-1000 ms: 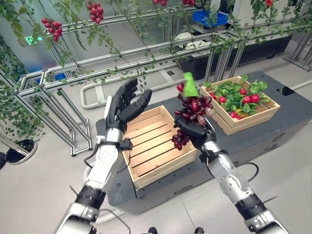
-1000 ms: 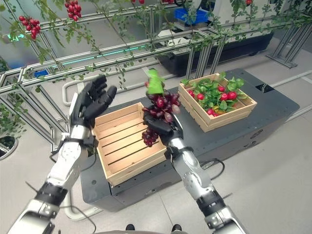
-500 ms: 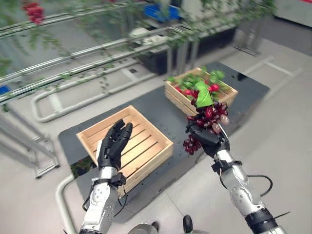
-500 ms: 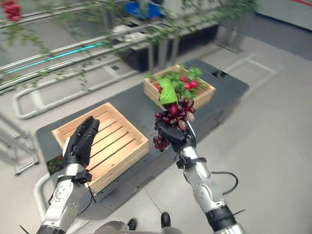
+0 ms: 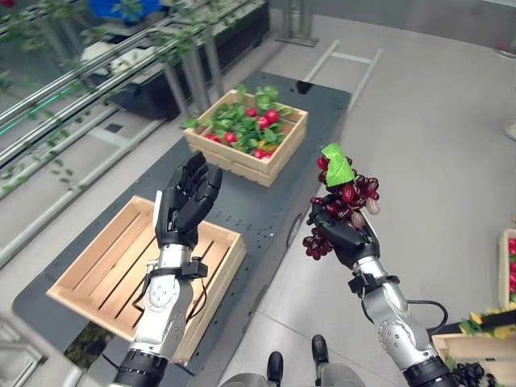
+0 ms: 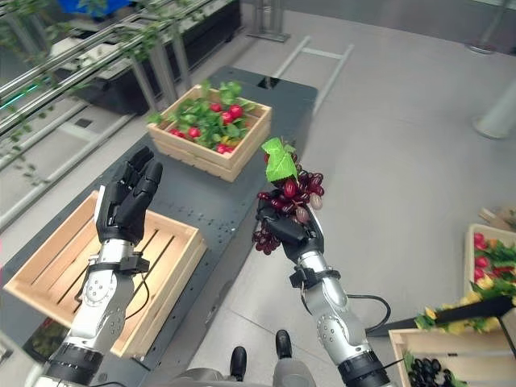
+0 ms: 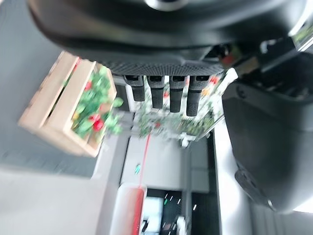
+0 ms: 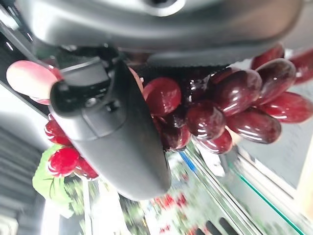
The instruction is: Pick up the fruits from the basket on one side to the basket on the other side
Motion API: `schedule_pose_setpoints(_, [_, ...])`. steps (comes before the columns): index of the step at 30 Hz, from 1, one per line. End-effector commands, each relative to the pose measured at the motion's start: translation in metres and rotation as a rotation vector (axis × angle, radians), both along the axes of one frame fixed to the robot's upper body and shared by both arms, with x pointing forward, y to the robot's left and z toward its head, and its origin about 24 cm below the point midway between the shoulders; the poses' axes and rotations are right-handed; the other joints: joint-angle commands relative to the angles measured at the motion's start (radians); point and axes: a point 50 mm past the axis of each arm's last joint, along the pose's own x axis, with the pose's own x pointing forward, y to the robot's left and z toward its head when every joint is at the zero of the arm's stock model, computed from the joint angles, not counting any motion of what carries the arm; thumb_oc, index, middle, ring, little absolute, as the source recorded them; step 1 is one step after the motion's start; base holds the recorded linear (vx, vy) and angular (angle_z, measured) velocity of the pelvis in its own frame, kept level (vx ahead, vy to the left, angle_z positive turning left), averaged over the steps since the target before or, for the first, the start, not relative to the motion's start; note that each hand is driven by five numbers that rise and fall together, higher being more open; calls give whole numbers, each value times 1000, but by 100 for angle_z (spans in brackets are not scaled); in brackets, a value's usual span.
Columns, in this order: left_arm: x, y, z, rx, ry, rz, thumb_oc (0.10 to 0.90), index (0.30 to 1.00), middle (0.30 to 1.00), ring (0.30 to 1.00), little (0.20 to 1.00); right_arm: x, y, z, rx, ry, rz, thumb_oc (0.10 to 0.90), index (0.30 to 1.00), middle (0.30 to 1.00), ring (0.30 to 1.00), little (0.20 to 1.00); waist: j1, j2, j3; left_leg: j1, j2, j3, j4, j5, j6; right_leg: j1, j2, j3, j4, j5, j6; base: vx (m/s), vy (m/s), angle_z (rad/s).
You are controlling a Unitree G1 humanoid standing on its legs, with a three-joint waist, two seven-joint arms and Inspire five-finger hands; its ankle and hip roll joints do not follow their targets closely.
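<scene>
An empty slatted wooden crate (image 5: 121, 274) is seen at about eight o'clock, resting on a long dark grey platform (image 5: 266, 201) that runs from seven o'clock up toward one o'clock. The left hand (image 5: 184, 211) is raised above the far edge of this crate, palm turned inward, its fingers (image 7: 170, 93) held straight and slightly apart, with nothing gripped. At about twelve o'clock, on the far part of the same platform and well apart from the empty crate, a second wooden crate filled with green leaves and red fruits (image 5: 247, 134) is set. At about three o'clock, off the platform's edge and over the pale grey floor (image 5: 435, 145), the right hand (image 5: 348, 238) is lifted with its fingers and thumb curled round a bunch of dark red grapes topped by a green leaf (image 5: 343, 193); the bunch is held in the air, in neither crate. At five o'clock, further wooden boxes of fruit (image 6: 451, 355) are seen.
</scene>
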Motion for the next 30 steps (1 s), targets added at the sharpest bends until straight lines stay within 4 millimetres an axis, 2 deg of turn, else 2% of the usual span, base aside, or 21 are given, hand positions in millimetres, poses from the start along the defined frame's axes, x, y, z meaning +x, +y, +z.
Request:
schedule_pose_setpoints(1, [2,13,39,26,-214,60,800,900,900,900,900,5,5,64,36,-384,45,400,300,300,300,300,26,3,-96,-9,-14,-58,1,-100,-53,58,-65,-97,297,-142,-13,-142,-65,-70])
schedule_pose_setpoints(3, [2,15,33,12,-182,96,800,900,900,900,900,5,8,60,30,-363,58,400,300,300,300,300,43,-11,-105,-22,-10,-27,6,-93,-63,104,-63,-127,263,-175,-15,-95,-160,-82])
schedule_pose_setpoints(4, [0,18,29,0,-165,124,800,900,900,900,900,4,11,54,25,-343,69,400,300,300,300,300,58,-35,-110,-44,-2,3,27,-90,-85,205,-47,-150,69,-208,-22,-113,-292,-91])
schedule_pose_setpoints(5, [0,16,26,-6,-147,136,800,900,900,900,900,3,13,48,13,-321,68,400,300,300,300,300,69,-44,-119,-58,12,35,32,-87,-103,247,-45,-168,-50,-204,-26,-110,-280,-89])
schedule_pose_setpoints(6, [-1,16,25,-5,-143,140,800,900,900,900,900,3,13,47,11,-316,67,400,300,300,300,300,70,-43,-122,-62,16,41,30,-83,-107,250,-44,-168,-61,-200,-27,-164,-201,-104])
schedule_pose_setpoints(7, [3,10,21,-22,-108,153,800,900,900,900,900,8,16,46,4,-294,74,400,300,300,300,300,58,-49,-112,-73,29,68,30,-73,-117,240,-17,-119,-99,-175,-27,-189,-176,-94])
schedule_pose_setpoints(8, [7,4,24,-8,-123,113,800,900,900,900,900,9,17,47,-19,-306,70,400,300,300,300,300,50,-55,-110,-92,36,75,30,-64,-130,255,-4,-110,-150,-172,-43,-206,-190,-84])
schedule_pose_setpoints(11, [12,-9,22,37,-112,60,800,900,900,900,900,12,15,43,-36,-286,48,400,300,300,300,300,39,-60,-109,-102,36,83,36,-61,-136,272,7,-100,-184,-162,-56,-94,-95,-37])
schedule_pose_setpoints(13, [11,-18,18,55,-83,-1,800,900,900,900,900,8,9,39,-40,-260,23,400,300,300,300,300,27,-65,-112,-99,30,70,58,-75,-132,262,14,-89,-191,-156,-67,-77,-63,-24])
schedule_pose_setpoints(15, [6,-23,12,62,-57,-44,800,900,900,900,900,3,2,32,-73,-243,0,400,300,300,300,300,18,-71,-115,-115,21,60,132,-103,-134,254,11,-78,-191,-146,-74,-61,-17,1])
schedule_pose_setpoints(16, [0,-24,6,45,-27,-51,800,900,900,900,900,0,-1,28,-94,-227,2,400,300,300,300,300,21,-80,-110,-143,-1,0,243,-152,-132,252,3,-50,-191,-133,-78,-50,36,-26])
schedule_pose_setpoints(17, [-3,-23,2,35,-10,-40,800,900,900,900,900,0,-1,26,-104,-219,12,400,300,300,300,300,27,-83,-108,-160,-17,-42,303,-178,-129,247,0,-29,-188,-127,-79,-61,85,-54])
schedule_pose_setpoints(18, [-7,-21,-3,19,11,-19,800,900,900,900,900,1,1,24,-107,-210,35,400,300,300,300,300,34,-81,-105,-175,-28,-80,347,-188,-125,237,0,-1,-175,-125,-80,-45,94,-72])
schedule_pose_setpoints(19, [-8,-20,-5,12,19,-18,800,900,900,900,900,1,1,23,-109,-206,38,400,300,300,300,300,34,-80,-106,-181,-31,-90,354,-186,-125,231,0,9,-171,-124,-79,-56,156,-95])
schedule_pose_setpoints(20, [-11,-19,-11,-16,42,-22,800,900,900,900,900,2,4,22,-119,-202,50,400,300,300,300,300,41,-68,-108,-157,-34,-163,249,-156,-118,215,16,53,-154,-129,-78,-41,140,-123])
schedule_pose_setpoints(21, [-11,-19,-12,-22,51,-33,800,900,900,900,900,2,5,21,-124,-200,48,400,300,300,300,300,42,-64,-108,-138,-36,-179,209,-147,-113,213,20,62,-151,-133,-78,-27,196,-136])
schedule_pose_setpoints(22, [-9,-20,-19,-31,89,-47,800,900,900,900,900,2,7,15,-136,-172,36,400,300,300,300,300,32,-50,-113,-94,-27,-172,132,-131,-104,199,29,74,-138,-136,-71,-4,127,-114])
schedule_pose_setpoints(25, [-2,-25,-28,-103,152,-83,800,900,900,900,900,-1,9,8,-128,-115,33,400,300,300,300,300,5,-41,-120,-53,-22,-160,57,-108,-95,187,32,87,-149,-121,-55,-13,136,-83])
schedule_pose_setpoints(27, [-4,-31,-40,-112,198,-98,800,900,900,900,900,-7,6,-8,-162,-48,28,400,300,300,300,300,-12,-36,-121,-36,-18,-144,23,-101,-93,178,31,92,-158,-105,-45,15,146,-42])
schedule_pose_setpoints(29, [-6,-33,-48,-124,243,-87,800,900,900,900,900,-9,5,-17,-171,-6,20,400,300,300,300,300,-20,-35,-119,-30,-20,-140,16,-102,-89,172,32,101,-162,-97,-41,17,131,-26])
schedule_pose_setpoints(30, [-9,-33,-59,-142,293,-68,800,900,900,900,900,-13,2,-26,-190,34,-4,400,300,300,300,300,-33,-35,-114,-21,-17,-118,9,-107,-86,165,31,104,-166,-87,-34,17,130,-26])
